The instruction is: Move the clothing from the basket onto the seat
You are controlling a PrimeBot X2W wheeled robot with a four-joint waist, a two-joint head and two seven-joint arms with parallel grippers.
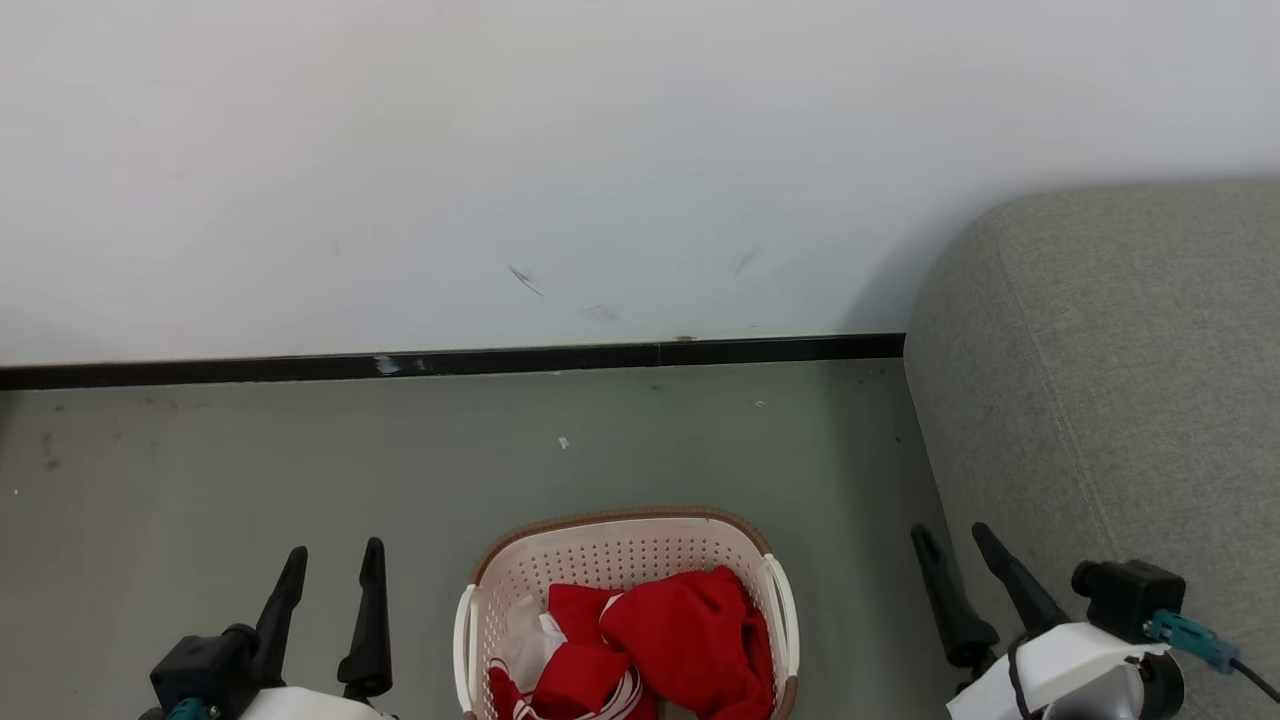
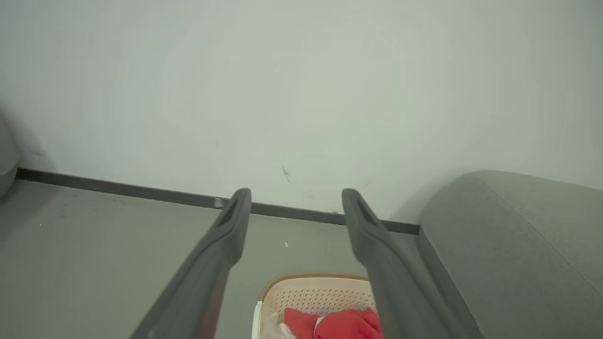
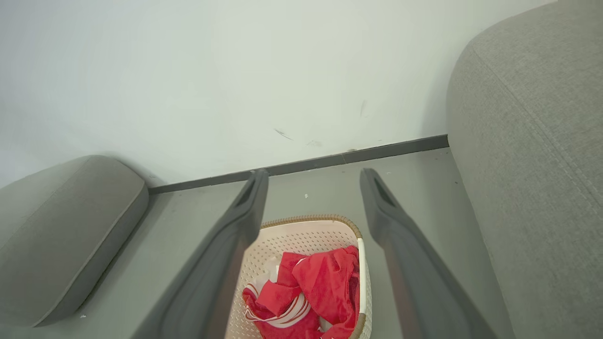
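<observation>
Red clothing [image 1: 660, 645] with white stripes lies bunched in the cream perforated basket [image 1: 620, 545] on the floor at the bottom centre of the head view. The clothing [image 3: 311, 287] and basket [image 3: 306, 233] also show between my right fingers, and the basket [image 2: 315, 292] with clothing [image 2: 344, 325] in the left wrist view. The grey seat [image 1: 1110, 400] rises at the right. My left gripper [image 1: 335, 570] hangs open left of the basket. My right gripper [image 1: 950, 545] hangs open between basket and seat. Both are empty.
A white wall with a dark baseboard [image 1: 450, 362] runs behind the basket. Grey floor [image 1: 250, 470] stretches left of the basket. In the right wrist view a second grey cushion [image 3: 61, 235] sits at the left by the wall.
</observation>
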